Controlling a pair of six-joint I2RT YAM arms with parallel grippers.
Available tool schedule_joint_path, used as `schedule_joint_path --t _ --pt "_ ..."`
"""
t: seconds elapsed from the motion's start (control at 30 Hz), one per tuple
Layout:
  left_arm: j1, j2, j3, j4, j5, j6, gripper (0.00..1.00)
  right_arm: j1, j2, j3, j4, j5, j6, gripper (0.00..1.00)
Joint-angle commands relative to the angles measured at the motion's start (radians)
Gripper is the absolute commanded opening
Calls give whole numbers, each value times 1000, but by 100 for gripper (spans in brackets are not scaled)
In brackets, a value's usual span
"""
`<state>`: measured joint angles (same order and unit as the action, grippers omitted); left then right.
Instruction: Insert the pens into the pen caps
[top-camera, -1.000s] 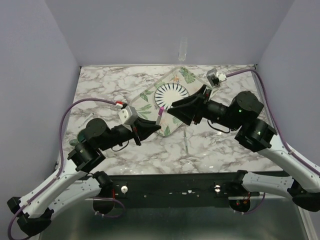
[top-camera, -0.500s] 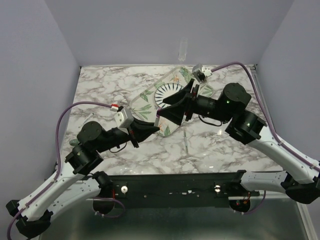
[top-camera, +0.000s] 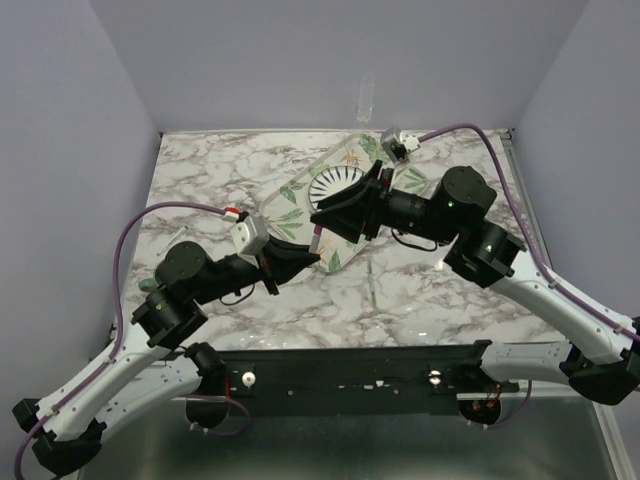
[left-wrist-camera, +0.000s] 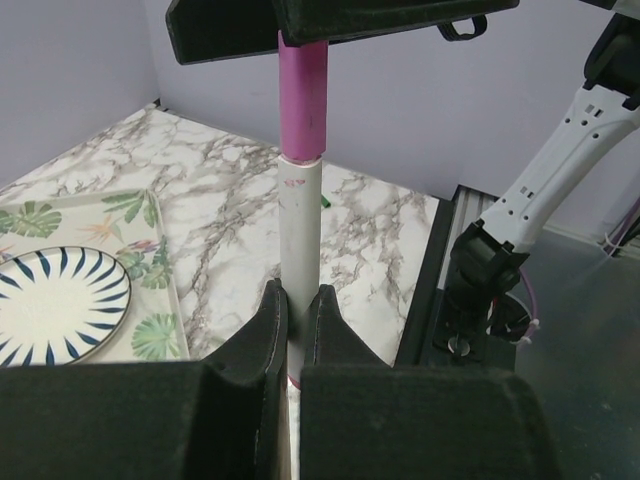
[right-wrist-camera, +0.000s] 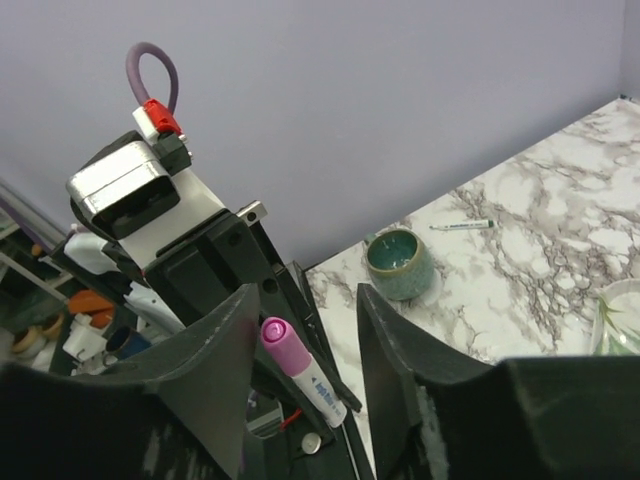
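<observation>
Two robot arms are meeting over the near corner of a leaf-patterned tray (top-camera: 290, 192). The left gripper (left-wrist-camera: 296, 300) is pinching the smooth white barrel of a round pen (left-wrist-camera: 300, 230) between its padded black fingers, holding it upright. A glossy pink cap (left-wrist-camera: 303, 95) is sitting on the pen's top end. The right gripper (right-wrist-camera: 305, 300) is standing spread around the cap, with a gap showing on each side. One round plate (top-camera: 335, 180) with blue and white rays is lying in the tray. The tray is resting on a grey-veined white marble table (top-camera: 200, 170), with plain lilac walls rising on three sides. Left of the tray, well apart, one glazed green bowl (right-wrist-camera: 398, 262) is sitting on the marble, and a second pen (right-wrist-camera: 462, 225), thin, is lying near it
</observation>
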<state>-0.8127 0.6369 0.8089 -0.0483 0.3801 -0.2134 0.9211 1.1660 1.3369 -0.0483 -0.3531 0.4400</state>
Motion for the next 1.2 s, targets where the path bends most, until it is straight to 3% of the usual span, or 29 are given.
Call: schedule_joint_path --t 0.0,0.33,0.57,0.77,1.17 --pt "3 4 -4 -5 -9 -6 0 25 -12 -22 34 20 8 48" --pt "3 23 13 -21 -7 -7 0 36 -40 -54 16 40 -15 40" --pt "3 23 13 5 6 -18 0 39 -46 -88 28 19 -18 14" --pt "3 23 29 30 28 -18 0 38 -57 -134 19 -17 -30 1" --pt "3 73 134 22 62 62 0 38 -23 -162 -103 -211 -93 1"
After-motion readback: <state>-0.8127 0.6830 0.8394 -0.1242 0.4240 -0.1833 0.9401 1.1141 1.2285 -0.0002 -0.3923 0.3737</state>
